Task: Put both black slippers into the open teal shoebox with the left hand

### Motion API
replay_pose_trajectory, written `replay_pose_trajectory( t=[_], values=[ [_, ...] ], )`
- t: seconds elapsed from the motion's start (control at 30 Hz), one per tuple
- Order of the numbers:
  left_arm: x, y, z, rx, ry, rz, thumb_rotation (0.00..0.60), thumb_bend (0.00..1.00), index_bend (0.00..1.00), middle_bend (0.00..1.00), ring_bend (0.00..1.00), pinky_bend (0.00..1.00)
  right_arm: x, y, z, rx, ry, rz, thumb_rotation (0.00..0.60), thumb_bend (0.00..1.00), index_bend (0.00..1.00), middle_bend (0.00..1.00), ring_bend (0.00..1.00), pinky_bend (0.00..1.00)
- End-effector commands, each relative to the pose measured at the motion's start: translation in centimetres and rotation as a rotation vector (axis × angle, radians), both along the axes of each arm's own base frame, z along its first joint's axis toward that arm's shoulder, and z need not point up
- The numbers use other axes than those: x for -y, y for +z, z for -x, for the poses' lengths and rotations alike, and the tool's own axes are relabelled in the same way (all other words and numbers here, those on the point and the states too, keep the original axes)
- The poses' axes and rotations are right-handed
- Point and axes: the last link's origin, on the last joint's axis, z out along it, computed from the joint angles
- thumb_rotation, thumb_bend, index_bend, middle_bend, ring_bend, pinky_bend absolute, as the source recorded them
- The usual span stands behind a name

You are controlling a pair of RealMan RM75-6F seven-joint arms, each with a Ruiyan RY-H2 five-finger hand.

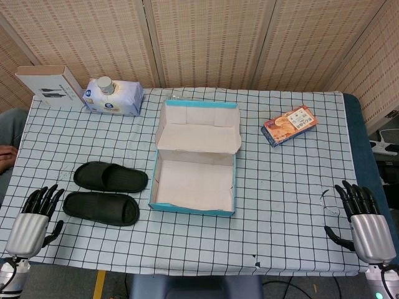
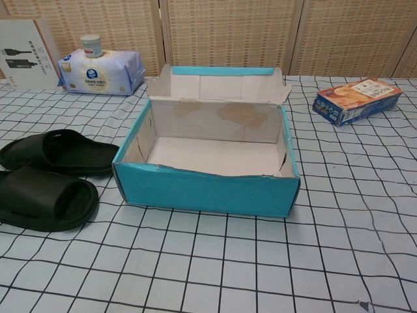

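At the middle of the counter [image 1: 293, 205] sat the shoebox [image 1: 194, 163], teal on the outside and bare cardboard within, its lid folded back and standing up behind it. Nothing lay inside it. Left of the shoebox the two slippers [image 1: 106, 193] rested side by side on the checked cloth, both outside the box and lying sideways. The far slipper [image 1: 111, 177] lay just beside the box's left wall, and in my chest view its end came close to the teal corner without my being able to say it touched. The near slipper [image 1: 101, 208] lay against the far one, toward my edge of the counter.

My left hand [image 1: 36, 218] hovered at the near edge, left of the shoebox and just short of the near slipper, fingers spread apart and holding nothing. My right hand [image 1: 365, 221] was well to the right of the shoebox, at the near right corner, also spread wide and empty. Neither hand showed in my chest view.

Behind the shoebox to the left stood a pack of wipes [image 1: 114, 96] with a small jar [image 1: 105, 83] on top, and a white carton [image 1: 50, 86] further left. Right of the shoebox, well apart, lay an orange snack box [image 1: 289, 125].
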Motion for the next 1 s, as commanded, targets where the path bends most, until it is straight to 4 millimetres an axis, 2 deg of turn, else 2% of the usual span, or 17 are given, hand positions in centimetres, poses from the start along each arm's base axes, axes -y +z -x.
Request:
replay_pose_trajectory(
  t=[0.03,0.2,0.43,0.63,0.8,1.0],
  values=[
    [0.2,-0.4,-0.2,0.003,-0.004,0.028,0.600,0.41,0.00,0.00,0.00,0.09,0.1,0.0,0.0,0.002,0.003,-0.002,0.525,0.15,0.00,0.00,0.00,0.00],
    [0.4,-2.7,-1.2,0.030,-0.015,0.178,0.600,0.39,0.00,0.00,0.00,0.09,0.1,0.1,-0.1,0.014,0.006,0.003,0.527,0.15,0.00,0.00,0.00,0.00],
    [-1.7,-6.2,-3.5,-0.187,-0.010,0.287,0.600,0.37,0.00,0.00,0.00,0.09,-0.1,0.4,-0.2,0.030,0.019,0.002,0.526,0.15,0.00,0.00,0.00,0.00],
    [-2.7,-8.3,-4.6,-0.252,0.031,0.345,0.600,0.35,0.00,0.00,0.00,0.09,-0.2,0.7,-0.1,0.039,0.016,0.008,0.524,0.15,0.00,0.00,0.00,0.00],
    [-2.9,-8.8,-5.0,-0.263,0.035,0.360,0.600,0.34,0.00,0.00,0.00,0.09,-0.2,0.6,-0.1,0.038,0.016,0.002,0.527,0.15,0.00,0.00,0.00,0.00],
    [-4.4,-10.2,-5.6,-0.320,0.054,0.346,0.600,0.35,0.00,0.00,0.00,0.10,-0.2,0.4,-0.1,0.051,0.022,-0.028,0.526,0.15,0.00,0.00,0.00,0.00]
  ],
)
